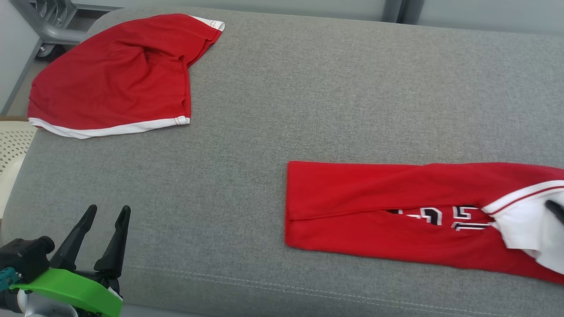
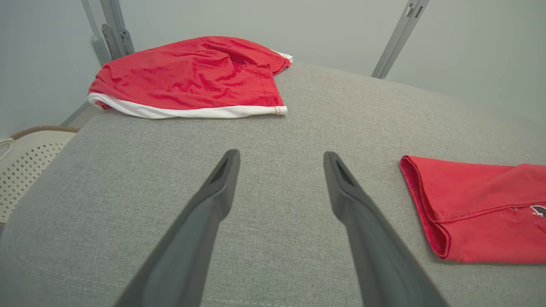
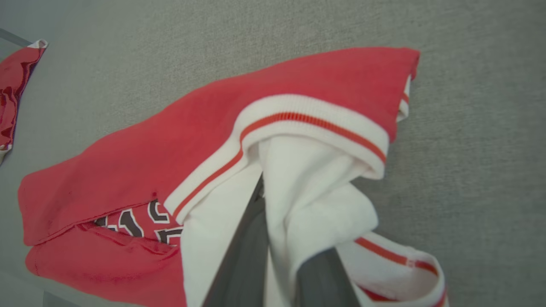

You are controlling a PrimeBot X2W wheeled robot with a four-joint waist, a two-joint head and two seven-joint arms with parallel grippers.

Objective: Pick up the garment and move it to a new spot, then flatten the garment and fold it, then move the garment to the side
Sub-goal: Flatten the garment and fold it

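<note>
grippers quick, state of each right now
Left gripper: open, empty.
Right gripper: shut on the jersey.

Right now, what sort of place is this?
Likely a garment-folding test room: grey padded surface holding a red jersey and a second red garment, metal frame posts behind, a perforated basket beside.

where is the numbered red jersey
In the head view the jersey lies folded, right of centre on the grey cushion, its white end in the right gripper; red shorts lie far left.
</note>
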